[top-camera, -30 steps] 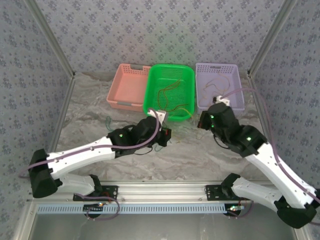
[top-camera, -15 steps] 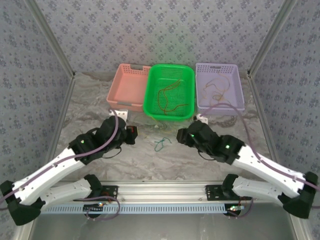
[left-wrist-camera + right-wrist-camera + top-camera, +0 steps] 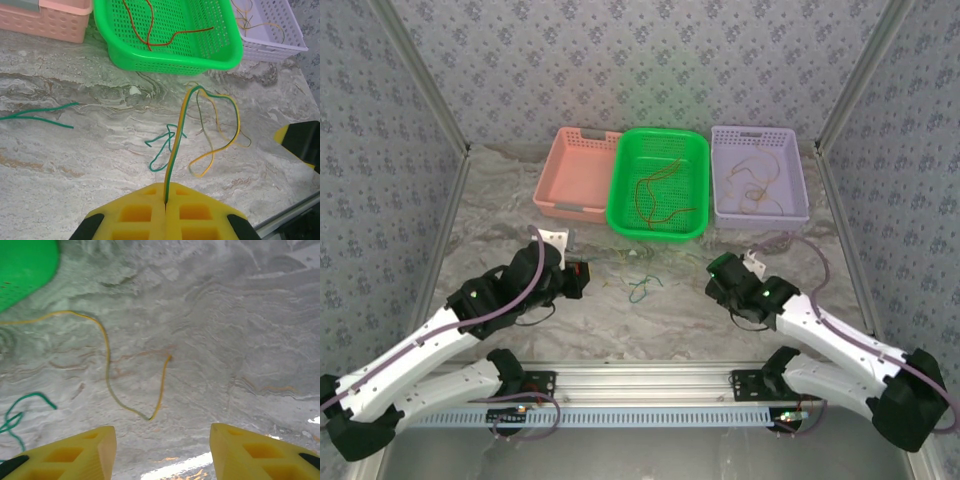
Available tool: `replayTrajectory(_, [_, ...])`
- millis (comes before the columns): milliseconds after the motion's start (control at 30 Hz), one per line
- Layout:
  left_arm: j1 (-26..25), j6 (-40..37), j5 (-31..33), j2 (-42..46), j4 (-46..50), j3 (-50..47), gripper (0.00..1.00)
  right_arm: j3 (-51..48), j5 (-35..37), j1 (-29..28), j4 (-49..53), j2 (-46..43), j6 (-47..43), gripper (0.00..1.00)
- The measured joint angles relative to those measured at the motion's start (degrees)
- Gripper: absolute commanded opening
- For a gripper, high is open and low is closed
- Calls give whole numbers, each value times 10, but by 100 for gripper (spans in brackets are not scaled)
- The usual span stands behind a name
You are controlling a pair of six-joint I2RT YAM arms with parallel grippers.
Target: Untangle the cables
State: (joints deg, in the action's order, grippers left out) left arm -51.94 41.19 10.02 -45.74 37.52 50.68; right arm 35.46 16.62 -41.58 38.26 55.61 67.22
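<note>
Jaws of the left gripper [image 3: 165,200] press together on yellow and green cables [image 3: 176,135], which rise and loop over the marble table [image 3: 75,165] near a loose teal cable [image 3: 161,150]. The right gripper [image 3: 162,442] hangs spread above a yellow cable [image 3: 107,355]. A red-orange cable [image 3: 172,36] lies in the green basket [image 3: 220,60].

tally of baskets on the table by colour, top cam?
pink basket: 1
green basket: 1
lavender basket: 1
Total: 3 baskets
</note>
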Motion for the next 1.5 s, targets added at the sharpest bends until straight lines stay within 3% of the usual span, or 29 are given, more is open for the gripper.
replayTrajectory(367, [1, 3, -6, 0, -2, 0, 0, -45, -33, 8, -101, 53, 108, 49])
replayTrajectory(700, [1, 3, -12, 0, -5, -4, 0, -88, -41, -46, -178, 50, 254, 47])
replayTrajectory(933, [1, 4, -15, 0, -9, -5, 0, -95, -40, -53, -220, 90, 311, 30])
replayTrajectory(1133, [1, 4, -15, 4, -9, -5, 0, -97, -40, -29, -245, 120, 325, 0])
replayTrajectory(1333, [1, 4, -15, 14, -7, -5, 0, -87, -34, 6, -236, 113, 301, 0])
replayTrajectory(1500, [1, 4, -15, 26, 1, -5, 0, -41, 7, 45, -158, 27, 243, 0])
